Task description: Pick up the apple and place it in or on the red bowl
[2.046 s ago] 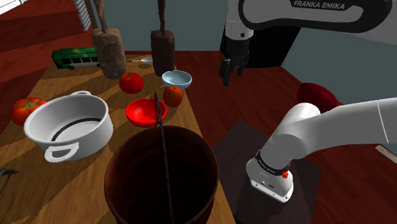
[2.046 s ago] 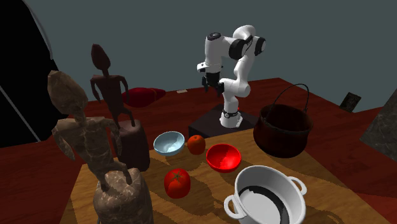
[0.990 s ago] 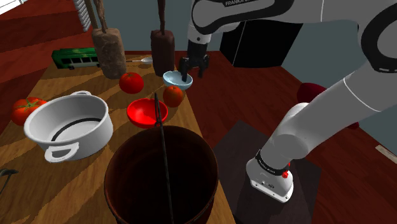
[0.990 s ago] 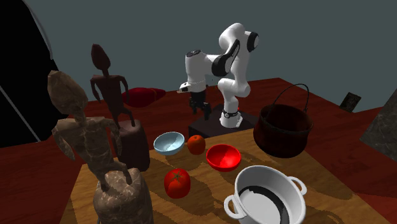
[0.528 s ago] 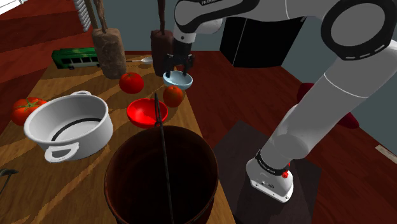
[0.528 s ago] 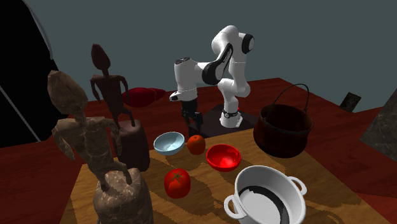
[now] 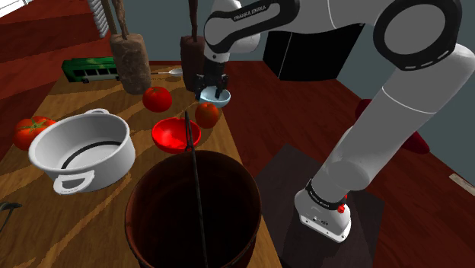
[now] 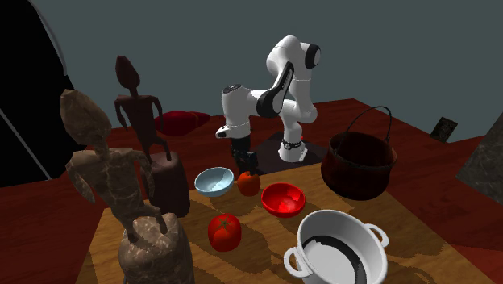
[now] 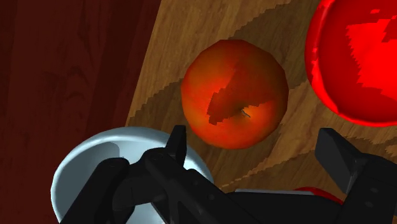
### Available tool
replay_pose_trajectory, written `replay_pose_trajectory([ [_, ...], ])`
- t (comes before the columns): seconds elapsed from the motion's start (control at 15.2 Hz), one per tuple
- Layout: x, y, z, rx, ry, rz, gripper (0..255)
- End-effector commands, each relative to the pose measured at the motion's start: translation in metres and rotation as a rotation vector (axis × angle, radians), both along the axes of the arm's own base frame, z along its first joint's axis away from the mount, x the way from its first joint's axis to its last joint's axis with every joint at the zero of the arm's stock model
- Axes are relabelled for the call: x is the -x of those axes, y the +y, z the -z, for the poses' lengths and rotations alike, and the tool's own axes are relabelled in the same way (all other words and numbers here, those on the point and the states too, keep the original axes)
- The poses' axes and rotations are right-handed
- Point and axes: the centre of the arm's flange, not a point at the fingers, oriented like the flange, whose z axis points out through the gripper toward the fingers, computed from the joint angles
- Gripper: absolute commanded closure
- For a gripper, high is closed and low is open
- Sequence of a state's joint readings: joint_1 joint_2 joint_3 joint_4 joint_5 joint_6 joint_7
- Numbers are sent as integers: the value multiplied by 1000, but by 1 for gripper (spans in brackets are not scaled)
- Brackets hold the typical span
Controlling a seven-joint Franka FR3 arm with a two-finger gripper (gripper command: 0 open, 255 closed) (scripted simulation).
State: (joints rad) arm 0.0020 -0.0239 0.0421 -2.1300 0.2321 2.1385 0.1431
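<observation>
The apple [image 7: 207, 115] [image 8: 248, 184] is orange-red and rests on the wooden table between a light blue bowl [image 8: 214, 181] and the red bowl [image 7: 175, 134] [image 8: 283, 198]. My gripper [image 7: 213, 86] [image 8: 244, 163] hangs just above the apple and the blue bowl, pointing down. In the wrist view the apple [image 9: 234, 92] lies below and ahead of the gripper [image 9: 254, 140], whose fingers stand wide apart and touch nothing. The red bowl [image 9: 356, 57] is empty and sits close beside the apple.
A red tomato [image 7: 157, 98] [image 8: 225, 231] sits near the bowls and another [image 7: 30, 129] at the table's edge. A white pot [image 7: 84, 148], a dark cauldron [image 7: 194, 205] with a raised handle, two figurines [image 7: 131, 57] and a green toy bus [image 7: 91, 70] crowd the table.
The arm swung from over the floor at the shoulder view's right to above the table and came down over the apple. The fingers stayed open.
</observation>
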Motion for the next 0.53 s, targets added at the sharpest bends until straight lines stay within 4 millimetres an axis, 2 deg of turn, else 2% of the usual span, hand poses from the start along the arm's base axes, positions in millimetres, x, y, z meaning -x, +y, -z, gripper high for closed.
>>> replay_pose_trajectory([
  [0.0,0,1,4,0,-1,0,0],
  [0.4,0,1,4,0,-1,0,0],
  [0.46,0,1,4,0,-1,0,255],
])
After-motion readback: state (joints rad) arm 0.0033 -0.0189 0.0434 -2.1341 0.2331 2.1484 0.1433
